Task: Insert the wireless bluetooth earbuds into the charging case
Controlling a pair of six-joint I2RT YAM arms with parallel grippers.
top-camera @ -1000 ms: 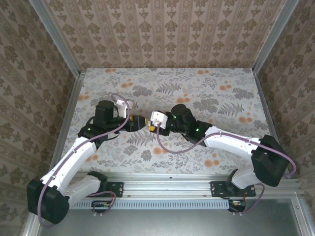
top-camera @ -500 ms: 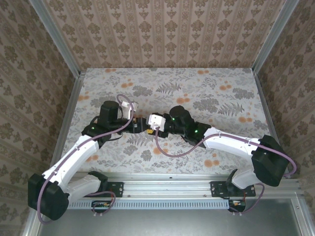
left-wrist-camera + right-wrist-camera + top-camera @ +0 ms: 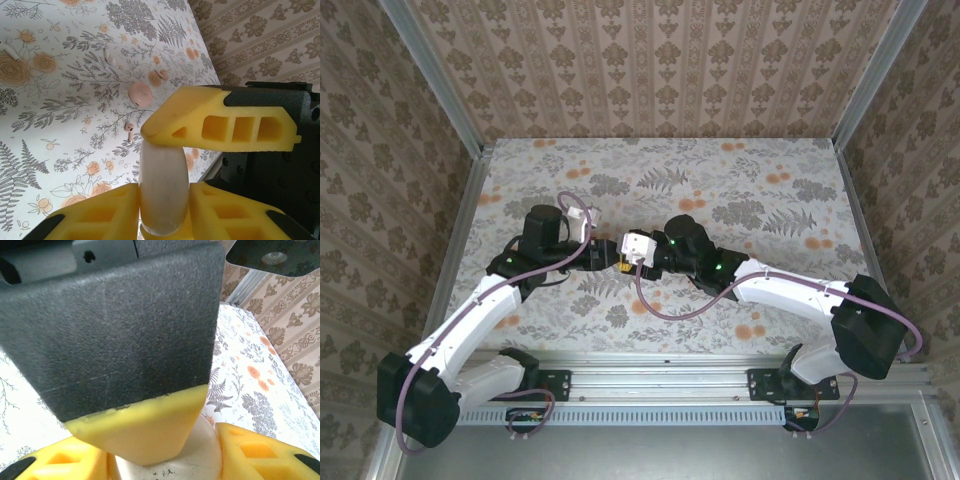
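Left pincer [image 3: 164,200]: narrow. My two yellow fingers [image 3: 100,212] stand at either side of the charging case [image 3: 164,170] and touch it, so I hold it between them.
Right pincer [image 3: 165,455]: partly closed, with the same charging case [image 3: 202,452] clamped between my two yellow fingers [image 3: 260,450].
Crossed grip: in the left wrist view one finger of my right pincer [image 3: 220,120] lies across the top of the case. In the right wrist view one yellow finger of my left pincer [image 3: 145,425], with its black back, lies across the case from above.
Meeting place: from above, my left pincer [image 3: 608,253] and my right pincer [image 3: 626,251] are tip to tip over the middle of the bench [image 3: 740,180]. The case is hidden between them there.
Charging case: a smooth whitish body with rounded edges, held off the bench by both pincers. I cannot tell whether it is open or closed.
Wireless bluetooth earbuds [image 3: 109,54]: small whitish pieces lying loose on the bench, well apart from the case. A second one lies near the left edge [image 3: 11,51].
Pinkish disc [image 3: 140,93]: round and flat on the bench, between the earbuds and the case. A smaller pinkish piece [image 3: 130,131] lies just below it and is too small for me to identify.
Bench print [image 3: 60,125]: grey ferns and orange flowers on a pale ground.
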